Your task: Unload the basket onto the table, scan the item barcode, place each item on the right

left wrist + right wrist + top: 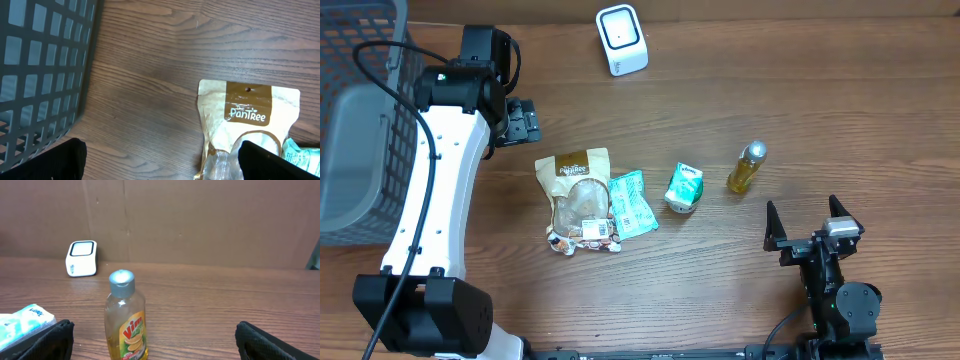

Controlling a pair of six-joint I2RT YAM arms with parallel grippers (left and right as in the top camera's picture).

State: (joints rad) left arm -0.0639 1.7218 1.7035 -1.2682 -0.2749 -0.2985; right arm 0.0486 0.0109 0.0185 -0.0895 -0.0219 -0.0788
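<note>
the white, boxy scanner (pixel 621 39) stands at the far edge of the counter (pixel 840 110), likely so goods can be lifted to it. spread in front of the scanner, unscanned i judge: a crinkly brown pouch (pixel 580 185), a teal packet (pixel 633 203), a small green carton (pixel 685 187), a glossy yellow bottle (pixel 747 166). the left hand (pixel 525 120), left of the scanner, and the right hand (pixel 806 222), well to its right, both gape wide, holding nothing.

Basket (pixel 360 130): far left.
Scanner (pixel 621 40): rear centre.
Middle row, left to right: pouch (pixel 582 190), packet (pixel 633 203), carton (pixel 685 187), bottle (pixel 747 166).
</note>
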